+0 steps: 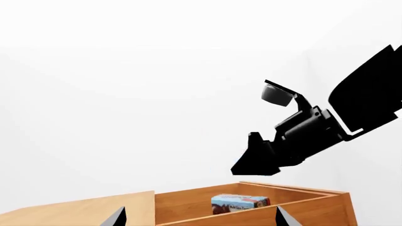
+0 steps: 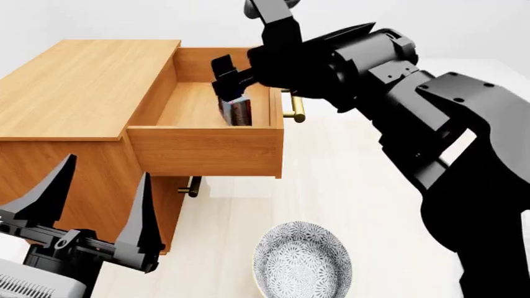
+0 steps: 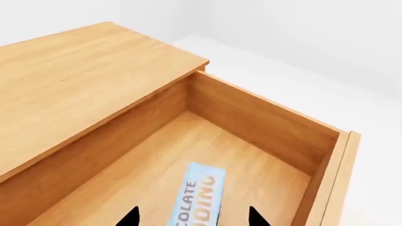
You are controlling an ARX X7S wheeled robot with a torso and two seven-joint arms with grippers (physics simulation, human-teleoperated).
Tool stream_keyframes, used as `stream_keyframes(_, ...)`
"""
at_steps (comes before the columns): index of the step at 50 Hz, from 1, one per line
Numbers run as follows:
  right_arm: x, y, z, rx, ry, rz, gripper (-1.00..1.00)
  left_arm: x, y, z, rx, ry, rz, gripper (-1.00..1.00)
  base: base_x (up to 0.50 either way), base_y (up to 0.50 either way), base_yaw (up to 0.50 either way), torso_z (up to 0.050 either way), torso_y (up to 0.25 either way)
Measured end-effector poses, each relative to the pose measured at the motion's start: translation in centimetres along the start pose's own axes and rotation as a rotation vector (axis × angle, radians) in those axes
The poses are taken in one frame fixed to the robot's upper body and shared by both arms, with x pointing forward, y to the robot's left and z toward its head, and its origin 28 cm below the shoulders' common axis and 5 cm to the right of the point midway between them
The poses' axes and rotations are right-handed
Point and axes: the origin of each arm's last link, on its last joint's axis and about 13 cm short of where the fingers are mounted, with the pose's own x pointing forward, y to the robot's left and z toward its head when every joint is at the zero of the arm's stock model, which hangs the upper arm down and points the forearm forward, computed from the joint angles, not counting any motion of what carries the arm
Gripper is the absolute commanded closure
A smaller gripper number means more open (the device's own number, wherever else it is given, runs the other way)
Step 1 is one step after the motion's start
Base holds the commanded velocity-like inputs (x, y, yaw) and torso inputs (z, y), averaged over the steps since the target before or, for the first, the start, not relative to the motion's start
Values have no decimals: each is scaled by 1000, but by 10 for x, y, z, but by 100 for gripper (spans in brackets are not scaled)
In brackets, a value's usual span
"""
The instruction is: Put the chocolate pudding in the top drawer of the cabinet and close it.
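The cabinet (image 2: 83,81) has its top drawer (image 2: 207,149) pulled out, with the brass handle (image 2: 295,109) at its front. The chocolate pudding (image 2: 238,112) stands on its edge on the drawer floor. It also shows in the right wrist view (image 3: 199,193) and the left wrist view (image 1: 238,203). My right gripper (image 2: 227,77) hangs over the drawer, open, with its fingertips either side of the box and apart from it (image 3: 189,217). My left gripper (image 2: 103,174) is open and empty, low in front of the cabinet (image 1: 201,219).
A patterned grey bowl (image 2: 302,261) sits on the pale floor in front of me. The lower drawer's small brass handle (image 2: 192,186) shows under the open drawer. My right arm (image 1: 295,136) reaches over the drawer's front edge.
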Motion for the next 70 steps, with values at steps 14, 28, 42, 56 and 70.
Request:
stream_keyframes(14, -3, 0, 12, -3, -69, -4, -100, 0, 0, -1, 0, 3, -1, -100, 0, 0, 0, 0, 0)
stream_keyframes(28, -7, -14, 10, -44, -243, -197, -100, 0, -2, -1, -1, 3, -6, -100, 0, 0, 0, 0, 0)
stream_keyframes(42, 1, -38, -17, -110, -407, -582, -100, 0, -3, -2, 0, 6, -16, -100, 0, 0, 0, 0, 0)
stream_keyframes(56, -28, -53, 22, -102, -494, -801, -100, 0, -4, -4, 0, 12, -20, -100, 0, 0, 0, 0, 0)
stream_keyframes(70, -49, -71, 7, -47, -496, -886, -100, 0, -4, -5, 0, 16, -22, -100, 0, 0, 0, 0, 0)
